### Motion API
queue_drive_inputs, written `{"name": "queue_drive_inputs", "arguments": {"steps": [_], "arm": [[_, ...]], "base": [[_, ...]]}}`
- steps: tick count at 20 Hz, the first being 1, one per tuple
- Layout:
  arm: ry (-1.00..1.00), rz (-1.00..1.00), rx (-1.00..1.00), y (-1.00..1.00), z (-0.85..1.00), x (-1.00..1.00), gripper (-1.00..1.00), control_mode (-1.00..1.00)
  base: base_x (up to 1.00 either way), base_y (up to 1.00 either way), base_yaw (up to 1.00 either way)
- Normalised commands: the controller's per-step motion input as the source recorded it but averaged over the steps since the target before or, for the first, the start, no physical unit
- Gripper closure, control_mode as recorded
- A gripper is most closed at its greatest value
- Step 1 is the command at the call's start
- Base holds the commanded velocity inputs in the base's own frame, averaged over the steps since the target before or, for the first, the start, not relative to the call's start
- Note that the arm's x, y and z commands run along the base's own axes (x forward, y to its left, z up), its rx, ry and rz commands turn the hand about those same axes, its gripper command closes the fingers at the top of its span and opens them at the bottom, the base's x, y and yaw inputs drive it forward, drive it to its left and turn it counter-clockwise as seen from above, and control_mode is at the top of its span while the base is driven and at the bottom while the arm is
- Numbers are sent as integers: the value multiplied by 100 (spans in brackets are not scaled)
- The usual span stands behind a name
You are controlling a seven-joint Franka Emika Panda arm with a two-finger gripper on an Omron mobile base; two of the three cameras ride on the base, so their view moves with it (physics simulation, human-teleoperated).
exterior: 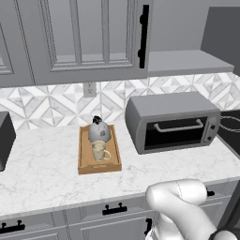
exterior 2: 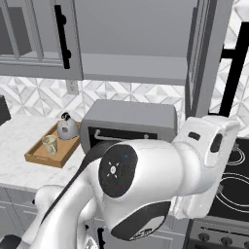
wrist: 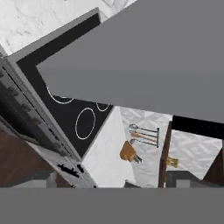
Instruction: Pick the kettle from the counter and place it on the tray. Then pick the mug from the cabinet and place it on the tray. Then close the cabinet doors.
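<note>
The wooden tray (exterior: 84,161) lies on the white counter (exterior: 42,173) left of the toaster oven. On it stand the speckled kettle (exterior: 99,132) at the back and the cream mug (exterior: 99,151) in front of it; both also show as kettle (exterior 2: 67,129) and mug (exterior 2: 49,144). The cabinet's left door (exterior: 89,37) is shut. Its right door (exterior 2: 210,58) stands open, baring the shelf (exterior 2: 133,68). My wrist (exterior 2: 209,151) is raised beside that open door, hiding the fingers. In the hand view a grey door panel (wrist: 144,57) is very close. My jaws hold nothing.
A grey toaster oven (exterior: 173,123) sits on the counter under the open cabinet. A black stove top (wrist: 83,120) lies to its right, with a knife block (wrist: 127,152) and hanging utensils (wrist: 144,134) beyond. A dark appliance (exterior: 4,138) stands at the counter's far left.
</note>
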Motion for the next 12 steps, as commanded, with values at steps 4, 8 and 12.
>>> {"name": "queue_drive_inputs", "arguments": {"steps": [4,8,12], "arm": [[0,37,0,-1,0,0,-100,-100],[0,37,3,-15,0,30,-100,-100],[0,35,8,-11,0,55,-100,-100]], "base": [[0,0,0],[0,0,0],[0,0,0]]}}
